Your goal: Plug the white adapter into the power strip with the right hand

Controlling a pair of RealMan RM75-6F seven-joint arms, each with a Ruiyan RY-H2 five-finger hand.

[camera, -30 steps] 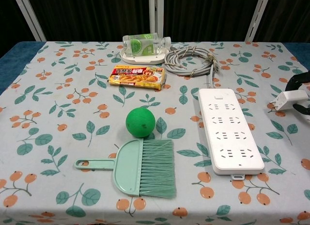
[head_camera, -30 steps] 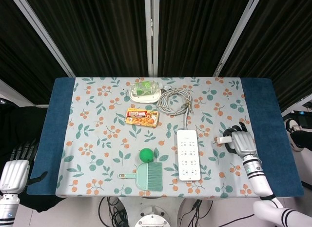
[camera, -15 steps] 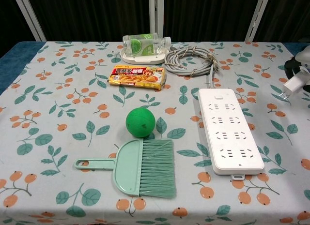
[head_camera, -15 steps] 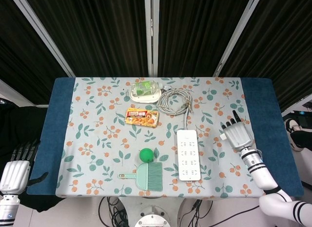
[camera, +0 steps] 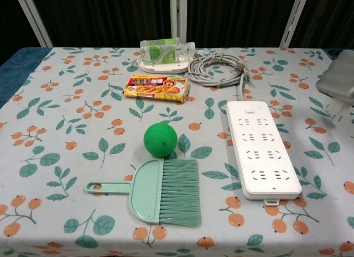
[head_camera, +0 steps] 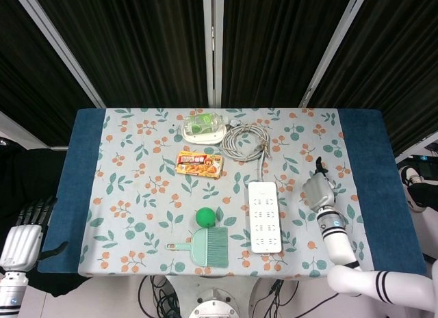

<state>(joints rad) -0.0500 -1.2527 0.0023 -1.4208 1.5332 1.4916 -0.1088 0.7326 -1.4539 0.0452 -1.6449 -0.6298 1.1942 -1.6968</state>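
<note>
The white power strip point(head_camera: 264, 215) point(camera: 260, 149) lies lengthwise on the flowered cloth, right of centre, its sockets facing up. My right hand point(head_camera: 318, 191) point(camera: 338, 79) hovers just right of the strip, above the table. It holds the white adapter point(camera: 337, 108), which shows below the hand in the chest view with its metal prongs pointing downward. The head view hides the adapter under the hand. My left hand point(head_camera: 20, 239) hangs off the table's left front corner, fingers apart and holding nothing.
The strip's grey cable point(head_camera: 243, 141) point(camera: 218, 69) is coiled behind it. A green ball point(head_camera: 204, 216) point(camera: 160, 139) and a green dustpan with brush point(head_camera: 205, 246) point(camera: 163, 190) sit left of the strip. A food box point(camera: 156, 87) and a bottle on a white dish point(camera: 165, 50) lie further back.
My right hand rose from the table with the adapter, turned, and moved left toward the power strip. The adapter's prongs now point down instead of sideways. The left hand stayed put.
</note>
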